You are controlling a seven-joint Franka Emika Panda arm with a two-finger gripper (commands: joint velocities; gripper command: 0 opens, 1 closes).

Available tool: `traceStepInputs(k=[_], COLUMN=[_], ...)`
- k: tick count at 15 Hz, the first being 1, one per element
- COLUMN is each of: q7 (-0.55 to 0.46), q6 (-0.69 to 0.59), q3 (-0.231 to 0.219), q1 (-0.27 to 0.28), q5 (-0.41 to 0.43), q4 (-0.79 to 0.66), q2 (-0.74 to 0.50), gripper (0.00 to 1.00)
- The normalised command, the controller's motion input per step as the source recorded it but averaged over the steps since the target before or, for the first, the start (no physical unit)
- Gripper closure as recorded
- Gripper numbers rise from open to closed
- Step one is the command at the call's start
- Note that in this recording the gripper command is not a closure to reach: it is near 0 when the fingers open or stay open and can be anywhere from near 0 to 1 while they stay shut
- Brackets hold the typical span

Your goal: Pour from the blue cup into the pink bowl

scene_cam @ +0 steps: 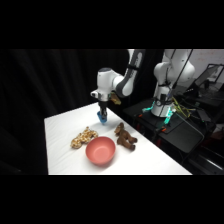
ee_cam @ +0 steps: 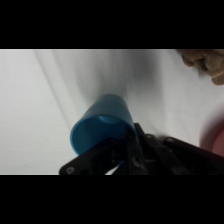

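Gripping the small bright blue cylindrical cup by its rim, the white arm's black two-finger tool holds it just above the white tabletop. The cup tilts, open mouth toward the wrist camera. The wide pinkish-red bowl sits nearer the front, between a tan plush toy and a brown plush toy.

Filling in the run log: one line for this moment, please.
phase: carry | tool: shut on blue cup, above table | pink bowl: not reached | pour: not started
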Motion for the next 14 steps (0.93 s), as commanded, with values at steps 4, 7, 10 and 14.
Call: traceStepInputs(k=[4,7,10,14], q7=[0.28,0.01,-0.16,-0.39], q6=[-0.75,-0.45,-0.23,-0.08], q3=[0.223,0.429,0.337,0.205], q1=[0.048,-0.026,0.043,0.072], q5=[-0.347,0.104,0.334,0.461], q4=[0.05,0.09,0.16,0.27], q2=[-0.68,-0.33,-0.02,0.2], gripper=[0.05,0.05,0.05,0.05])
